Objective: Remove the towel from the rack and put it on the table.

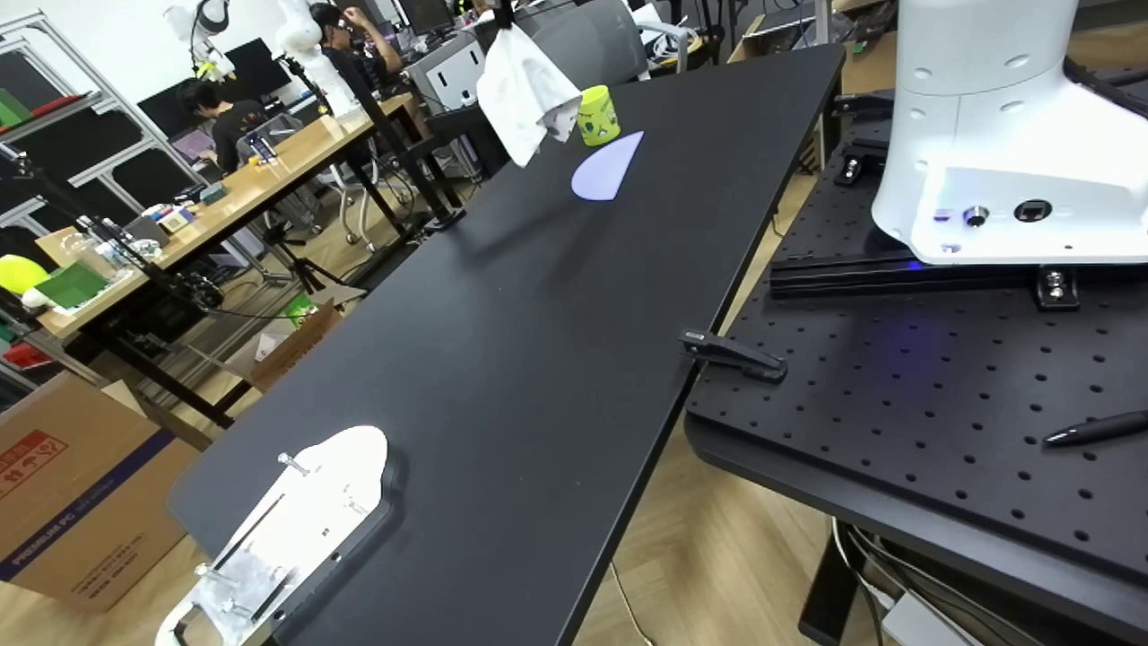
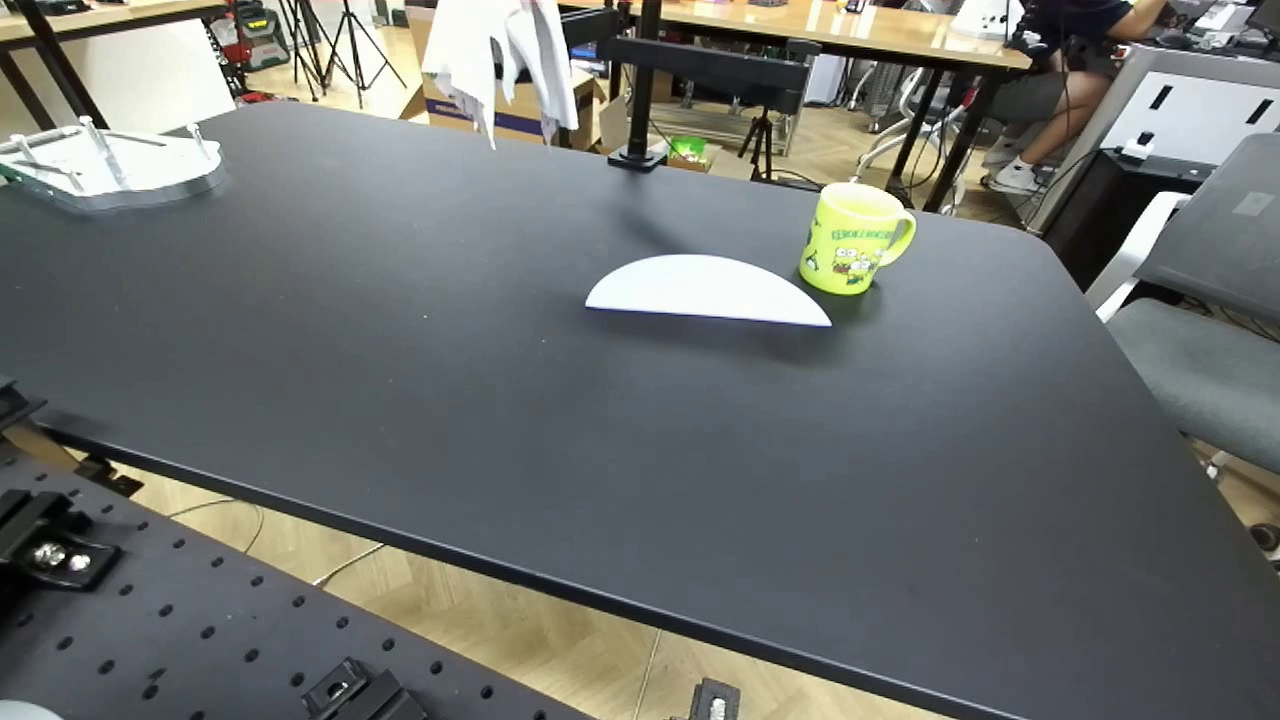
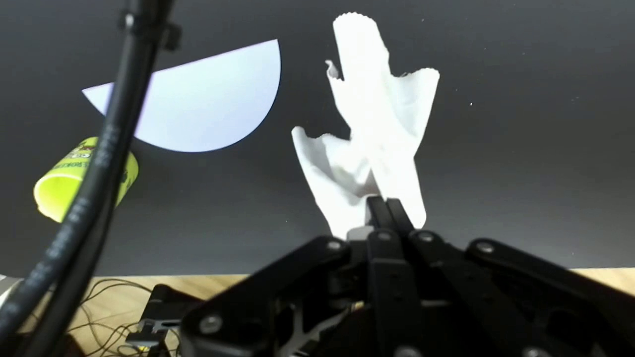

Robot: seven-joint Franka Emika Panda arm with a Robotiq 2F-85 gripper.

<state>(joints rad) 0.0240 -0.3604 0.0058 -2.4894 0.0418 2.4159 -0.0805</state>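
The towel is a creased white cloth that hangs in the air above the table, in an exterior view [image 1: 525, 94] and at the top of an exterior view [image 2: 500, 55]. In the wrist view the towel [image 3: 379, 114] hangs in loose folds from my gripper [image 3: 386, 199], whose fingers are shut on it. The gripper tip [image 1: 504, 16] shows at the top edge of an exterior view. The table is long and matte black in both exterior views [image 1: 502, 359] [image 2: 700, 450]. A towel rack is not recognisable in the frames.
A pale half-disc [image 2: 705, 288] and a yellow-green mug [image 2: 845, 245] stand on the table. A white board with metal pegs [image 1: 305, 502] lies at one end. A black post [image 2: 645, 90] rises at the table's edge. A black perforated platform [image 1: 897, 404] borders the table.
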